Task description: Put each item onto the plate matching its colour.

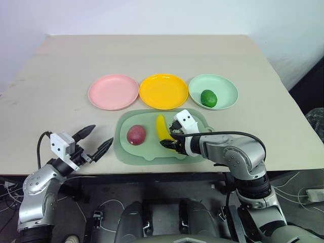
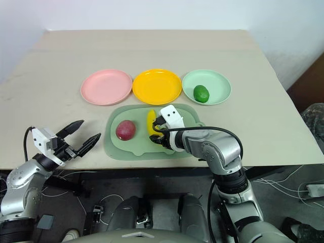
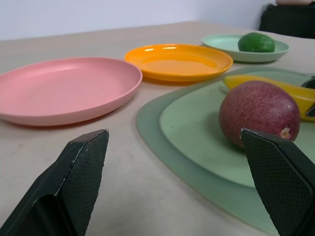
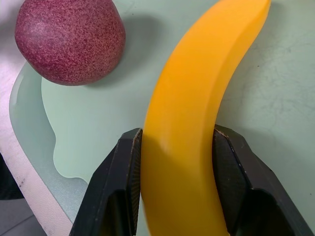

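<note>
Jaws of the right gripper [image 4: 177,162] clamp the banana [image 4: 197,108] near the tray [image 1: 124,152] edge.

A pale beige table [image 1: 61,86] carries everything. Directly on its top, in a row across the middle, lie three round plates: a pink plate [image 1: 113,92] at the left, a yellow plate [image 1: 163,91] in the centre and a mint green plate [image 1: 225,91] at the right (each just beside the next). Nearer the front edge, just before the yellow plate, lies a larger pale green tray [image 1: 152,152] with rounded corners
</note>
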{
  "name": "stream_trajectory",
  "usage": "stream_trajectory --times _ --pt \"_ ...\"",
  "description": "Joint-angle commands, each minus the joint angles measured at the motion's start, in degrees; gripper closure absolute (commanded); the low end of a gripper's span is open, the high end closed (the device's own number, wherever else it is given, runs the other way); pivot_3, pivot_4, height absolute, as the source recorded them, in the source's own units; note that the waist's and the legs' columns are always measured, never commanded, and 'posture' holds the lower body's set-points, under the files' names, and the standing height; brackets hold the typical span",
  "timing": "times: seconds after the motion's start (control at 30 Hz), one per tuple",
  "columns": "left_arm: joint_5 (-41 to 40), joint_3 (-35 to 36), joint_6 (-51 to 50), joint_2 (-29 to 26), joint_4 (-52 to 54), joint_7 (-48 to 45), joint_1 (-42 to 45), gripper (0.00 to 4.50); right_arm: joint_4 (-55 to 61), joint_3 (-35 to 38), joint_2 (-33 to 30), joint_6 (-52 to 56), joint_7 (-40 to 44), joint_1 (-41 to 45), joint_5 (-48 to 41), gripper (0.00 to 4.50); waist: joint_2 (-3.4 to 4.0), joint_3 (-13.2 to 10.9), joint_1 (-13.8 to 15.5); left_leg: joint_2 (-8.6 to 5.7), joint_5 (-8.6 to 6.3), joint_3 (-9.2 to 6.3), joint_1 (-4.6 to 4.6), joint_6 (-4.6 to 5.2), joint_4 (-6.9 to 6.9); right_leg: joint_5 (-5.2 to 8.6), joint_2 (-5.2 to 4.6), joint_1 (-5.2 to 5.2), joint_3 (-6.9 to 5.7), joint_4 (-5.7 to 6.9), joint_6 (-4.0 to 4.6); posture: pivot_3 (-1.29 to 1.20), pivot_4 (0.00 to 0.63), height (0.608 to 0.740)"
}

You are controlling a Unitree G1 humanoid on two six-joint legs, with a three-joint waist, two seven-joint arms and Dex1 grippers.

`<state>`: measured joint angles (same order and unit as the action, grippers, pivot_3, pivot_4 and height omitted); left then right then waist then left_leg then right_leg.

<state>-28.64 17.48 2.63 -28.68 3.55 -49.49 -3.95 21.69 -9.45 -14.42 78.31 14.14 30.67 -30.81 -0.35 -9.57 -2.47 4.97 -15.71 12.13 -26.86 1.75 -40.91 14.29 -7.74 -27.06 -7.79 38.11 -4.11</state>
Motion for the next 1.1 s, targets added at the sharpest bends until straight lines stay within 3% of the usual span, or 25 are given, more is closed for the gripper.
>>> stream_trajectory --times 0.03,0.2,0.4,0.67,0.9,1.1 --pt "-0.5 0.1 -0.6 -0.6 2.8 0.2 0.1 0.00 2.3 3.6 -0.7 0.2 1.8 2.0 -1.5 2.83 0.00 0.0 0.0 0.00 0.00 0.00 0.00 0.00 0.00 0.00 0.00 0.00 0.00 0.00 0.00 0.00 0.150 0.695" --pt "-1.2 0.0 -1.5 -0.7 3.8 -0.5 -0.5 0.00 0.2 11.5 -1.2 -0.6 5.5 9.2 -5.1 2.83 0.01 0.0 -0.1 0.00 0.01 0.00 -0.10 0.01 -0.02 -0.02 0.01 0.04 0.00 0.02 -0.01 0.00 0.150 0.695" --pt "-1.7 0.3 -1.9 -0.9 4.5 -1.1 -1.5 0.00 -11.6 11.0 -0.6 -7.2 8.1 18.7 -2.5 2.83 0.01 0.0 -0.1 -0.02 0.02 0.02 -0.11 0.04 -0.01 -0.03 0.06 0.01 0.01 0.02 -0.01 0.00 0.150 0.695" --pt "-2.7 -0.8 -3.1 -1.0 6.6 -1.8 -1.6 0.00 -45.2 2.6 3.9 -28.3 12.2 33.3 10.1 2.83 0.02 0.0 -0.3 -0.05 0.09 0.18 -0.22 0.10 -0.03 -0.05 0.08 -0.12 0.02 0.12 -0.04 0.00 0.150 0.695" --pt "-4.2 -0.5 -6.6 -2.4 9.8 -1.8 -1.0 0.00 -78.5 4.1 9.7 -46.8 11.9 46.8 17.8 2.83 0.04 0.0 -0.4 -0.06 0.14 0.31 -0.41 0.05 -0.05 -0.05 0.11 -0.30 -0.01 0.23 -0.06 0.00 0.150 0.695" --pt "-5.1 -0.6 -10.4 -3.5 14.3 0.6 -0.4 0.00 -92.0 6.3 12.6 -54.8 9.0 50.9 21.8 2.83 0.06 0.0 -0.9 -0.05 0.14 0.29 -0.42 0.00 -0.05 -0.05 0.12 -0.33 -0.02 0.29 -0.07 0.00 0.150 0.695"
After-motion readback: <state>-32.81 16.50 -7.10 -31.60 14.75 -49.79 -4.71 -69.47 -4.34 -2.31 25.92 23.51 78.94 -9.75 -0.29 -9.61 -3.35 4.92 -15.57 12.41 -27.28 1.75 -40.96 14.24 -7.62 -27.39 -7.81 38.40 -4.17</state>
